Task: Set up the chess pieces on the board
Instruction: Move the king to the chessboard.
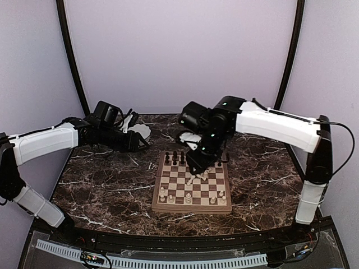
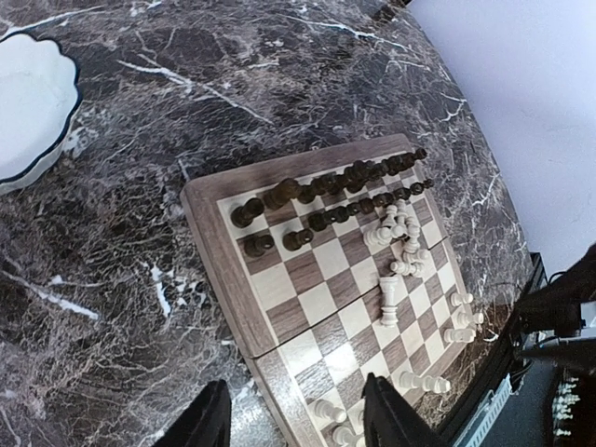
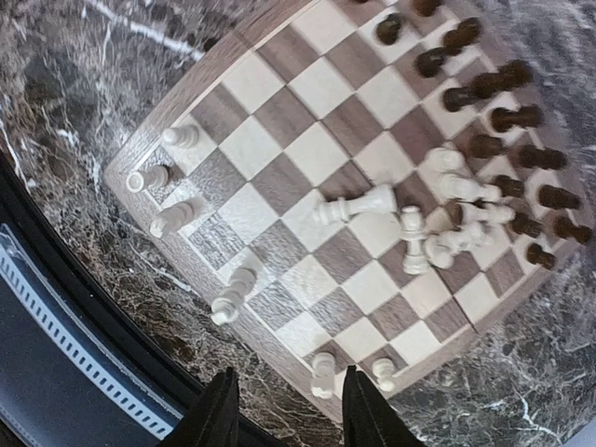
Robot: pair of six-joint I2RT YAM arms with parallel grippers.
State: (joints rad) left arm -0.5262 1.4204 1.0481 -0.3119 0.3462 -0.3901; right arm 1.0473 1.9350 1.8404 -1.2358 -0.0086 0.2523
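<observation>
Left fingers (image 2: 209,421), right fingers (image 3: 221,414) part open, empty; checked wooden board (image 3: 319,154), turned pieces (image 3: 354,205).

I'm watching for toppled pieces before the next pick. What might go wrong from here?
1. The loose white pieces lie jumbled right beside the standing dark pieces; the open right pincer reaching in may knock dark ones over.
2. The fallen white piece lies on its side and may roll or slip when pinched.
3. The upright white pieces sit near the edge of the board and could be brushed off.
</observation>
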